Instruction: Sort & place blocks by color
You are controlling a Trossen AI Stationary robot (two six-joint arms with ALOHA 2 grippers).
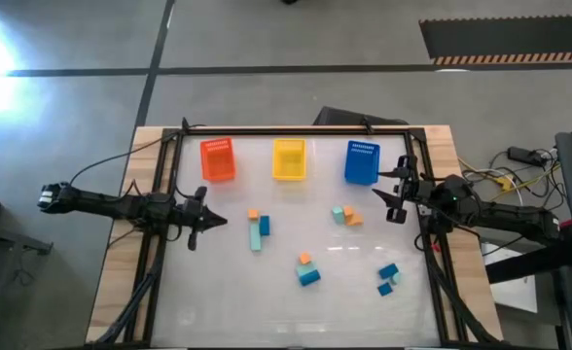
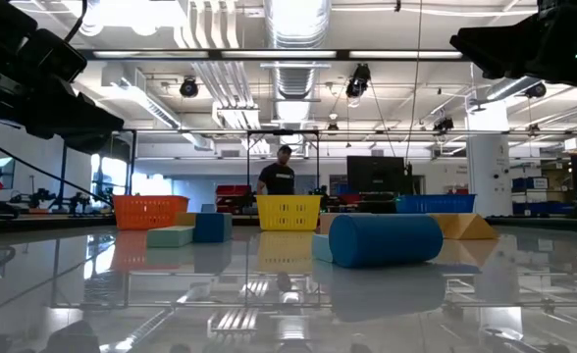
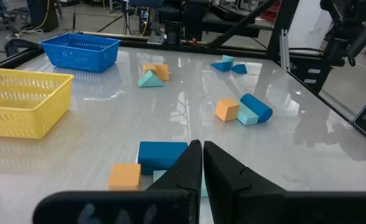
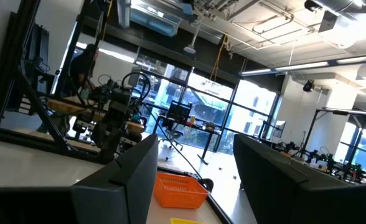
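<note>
A: Site type?
B: Robotics lab, open industrial hall.
A: Evidence?
B: Item 1: exposed ceiling ducts point(image 2: 293, 25) and strip lights. Item 2: glossy white worktop point(image 1: 296, 292) in a black frame, set on a concrete floor point(image 1: 267, 39) with hazard-striped matting point(image 1: 505, 60). Item 3: more benches, monitors point(image 2: 375, 175) and rigs behind. Item 4: 1 person point(image 2: 281, 175) standing at a far bench.

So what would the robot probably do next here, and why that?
Probably the left end effector opens and eases toward the small orange cube beside the blue block. It is shut and empty, those blocks lie nearest it, and no blocks show in the orange mesh bin. The right end effector hangs open near the blue mesh bin.
</note>
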